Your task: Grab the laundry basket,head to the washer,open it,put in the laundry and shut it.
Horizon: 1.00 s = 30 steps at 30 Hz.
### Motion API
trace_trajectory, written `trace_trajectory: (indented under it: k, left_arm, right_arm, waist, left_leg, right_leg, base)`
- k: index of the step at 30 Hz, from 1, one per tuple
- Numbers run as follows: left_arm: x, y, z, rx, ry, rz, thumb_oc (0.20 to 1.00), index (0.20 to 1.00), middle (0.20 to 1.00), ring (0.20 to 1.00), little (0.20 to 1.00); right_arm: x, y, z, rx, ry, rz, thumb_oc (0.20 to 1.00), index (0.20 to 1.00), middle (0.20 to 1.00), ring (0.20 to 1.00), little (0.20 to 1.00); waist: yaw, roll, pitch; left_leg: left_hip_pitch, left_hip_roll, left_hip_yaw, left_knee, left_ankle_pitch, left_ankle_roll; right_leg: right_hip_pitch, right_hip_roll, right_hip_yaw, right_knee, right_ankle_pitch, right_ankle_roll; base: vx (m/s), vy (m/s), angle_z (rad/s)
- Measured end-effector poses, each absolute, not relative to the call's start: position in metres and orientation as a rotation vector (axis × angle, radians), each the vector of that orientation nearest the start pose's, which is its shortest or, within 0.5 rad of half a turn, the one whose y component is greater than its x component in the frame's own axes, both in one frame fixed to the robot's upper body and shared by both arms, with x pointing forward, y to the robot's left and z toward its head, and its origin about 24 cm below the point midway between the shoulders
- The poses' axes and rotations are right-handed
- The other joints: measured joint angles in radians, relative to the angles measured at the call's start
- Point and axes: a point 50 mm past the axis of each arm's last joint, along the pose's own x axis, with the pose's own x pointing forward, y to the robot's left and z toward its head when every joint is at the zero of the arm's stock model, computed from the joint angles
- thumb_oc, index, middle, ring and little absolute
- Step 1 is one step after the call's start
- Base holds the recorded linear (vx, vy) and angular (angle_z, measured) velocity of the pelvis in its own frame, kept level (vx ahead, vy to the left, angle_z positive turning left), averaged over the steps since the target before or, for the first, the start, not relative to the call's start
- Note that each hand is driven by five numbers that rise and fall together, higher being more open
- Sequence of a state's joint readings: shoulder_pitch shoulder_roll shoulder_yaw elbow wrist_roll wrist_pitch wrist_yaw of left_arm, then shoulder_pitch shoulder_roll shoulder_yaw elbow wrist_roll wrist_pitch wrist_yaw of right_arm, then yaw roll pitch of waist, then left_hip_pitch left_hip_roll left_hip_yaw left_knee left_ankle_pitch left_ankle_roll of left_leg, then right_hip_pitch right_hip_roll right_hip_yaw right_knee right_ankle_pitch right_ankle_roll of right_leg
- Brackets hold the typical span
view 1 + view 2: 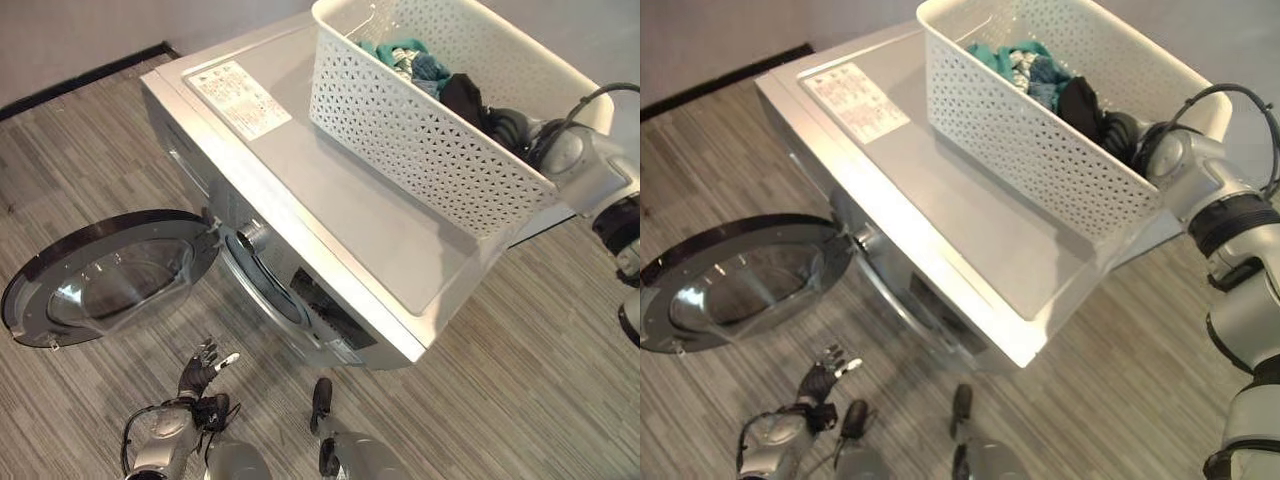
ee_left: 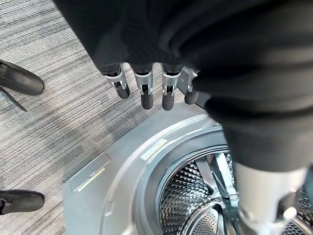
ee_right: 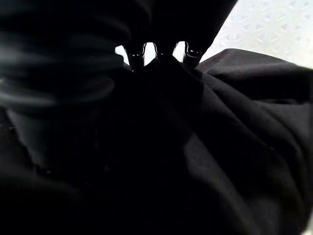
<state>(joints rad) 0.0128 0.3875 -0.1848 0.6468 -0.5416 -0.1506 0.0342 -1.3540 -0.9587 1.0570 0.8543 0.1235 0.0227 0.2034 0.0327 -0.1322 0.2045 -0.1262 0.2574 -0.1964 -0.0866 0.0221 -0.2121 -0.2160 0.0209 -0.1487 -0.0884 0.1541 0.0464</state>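
A white perforated laundry basket stands on top of the silver washer, at its right rear. Teal and blue clothes and a black garment lie inside it. My right hand is down in the basket's near end, buried in the black garment. The washer's round door hangs wide open to the left, and the steel drum shows through the opening. My left hand hovers low in front of the washer, open, its fingers straight and holding nothing.
A white label is stuck on the washer's top near its far left corner. The open door reaches out over the striped grey floor on the left. A black baseboard runs along the far wall.
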Motion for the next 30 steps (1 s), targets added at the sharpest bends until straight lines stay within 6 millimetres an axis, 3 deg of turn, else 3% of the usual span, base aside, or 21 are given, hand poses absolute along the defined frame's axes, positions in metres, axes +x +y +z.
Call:
trace_trajectory:
  k: [3,4,5,14,18,22,25,27,30]
  left_arm:
    - [0.209,0.237,-0.071,-0.059,0.506,0.131,1.0,1.0,1.0,1.0,1.0]
    - [0.21,0.235,-0.071,-0.059,0.505,0.126,1.0,1.0,1.0,1.0,1.0]
    - [0.211,0.235,-0.071,-0.058,0.503,0.122,1.0,1.0,1.0,1.0,1.0]
    - [0.222,0.23,-0.063,-0.059,0.457,0.109,1.0,1.0,1.0,1.0,1.0]
    - [0.222,0.243,-0.06,-0.078,0.438,0.176,1.0,1.0,1.0,1.0,1.0]
    - [0.22,0.246,-0.06,-0.08,0.437,0.187,1.0,1.0,1.0,1.0,1.0]
    - [0.218,0.249,-0.061,-0.086,0.442,0.205,1.0,1.0,1.0,1.0,1.0]
    - [0.217,0.251,-0.061,-0.091,0.439,0.219,1.0,1.0,1.0,1.0,1.0]
    - [0.215,0.254,-0.062,-0.089,0.444,0.235,1.0,1.0,1.0,1.0,1.0]
  right_arm:
    - [0.39,-0.262,0.271,-1.348,0.068,0.115,1.0,1.0,1.0,1.0,1.0]
    - [0.389,-0.259,0.272,-1.366,0.063,0.139,0.228,0.228,0.228,0.228,0.228]
    - [0.387,-0.256,0.274,-1.367,0.054,0.163,0.2,0.2,0.2,0.2,0.2]
    - [0.387,-0.259,0.29,-1.261,-0.011,0.106,0.2,0.2,0.2,0.2,0.2]
    - [0.379,-0.253,0.313,-1.196,-0.147,0.08,0.2,0.2,0.2,0.2,0.2]
    - [0.376,-0.266,0.328,-1.102,-0.19,-0.011,0.2,0.2,0.2,0.2,0.2]
    - [0.368,-0.287,0.363,-1.03,-0.252,-0.176,0.2,0.2,0.2,0.2,0.2]
    - [0.361,-0.29,0.389,-1.007,-0.314,-0.248,0.2,0.2,0.2,0.2,0.2]
    - [0.355,-0.288,0.408,-0.962,-0.404,-0.344,0.2,0.2,0.2,0.2,0.2]
  waist:
    - [0.007,0.004,0.004]
    - [0.007,0.005,0.004]
    - [0.005,0.01,0.007]
    - [0.003,0.026,0.011]
    - [-0.013,0.024,0.01]
    - [-0.027,0.024,0.007]
    - [-0.037,0.024,-0.007]
    - [-0.041,0.026,-0.009]
    - [-0.049,0.017,-0.047]
  left_leg:
    - [-0.017,-0.003,-0.014,0.003,0.0,0.0]
    - [-0.017,-0.003,-0.013,0.003,0.0,0.0]
    - [-0.017,-0.004,-0.013,0.003,0.0,0.0]
    - [-0.012,-0.012,-0.004,0.006,0.001,0.0]
    - [-0.002,-0.015,0.009,0.006,0.001,0.0]
    - [0.02,-0.016,0.015,0.0,0.001,0.0]
    - [0.022,-0.012,0.016,-0.001,0.003,0.003]
    - [0.028,-0.01,0.017,-0.001,0.005,0.001]
    - [0.046,-0.003,0.019,-0.002,0.004,0.0]
  right_leg:
    - [-0.01,-0.003,-0.005,-0.003,-0.006,0.0]
    - [-0.01,-0.003,-0.008,-0.003,-0.006,0.0]
    - [-0.011,-0.004,-0.009,-0.004,-0.005,-0.001]
    - [-0.009,-0.01,0.0,0.001,0.01,-0.01]
    - [-0.005,-0.013,0.006,0.001,0.014,-0.009]
    - [0.012,-0.014,0.01,0.001,0.014,-0.009]
    - [0.012,-0.012,0.011,0.001,0.017,-0.011]
    - [0.019,-0.01,0.011,0.001,0.019,-0.013]
    - [0.035,-0.003,0.012,0.001,0.016,-0.013]
  base:
    - [0.02,-0.006,0.09]
    - [0.0,0.0,0.0]
    - [0.0,0.0,0.0]
    - [0.01,0.018,-0.02]
    - [0.03,0.017,-0.06]
    - [0.03,0.006,-0.05]
    - [0.05,-0.002,-0.02]
    - [0.02,-0.001,0.0]
    - [0.03,-0.002,-0.02]
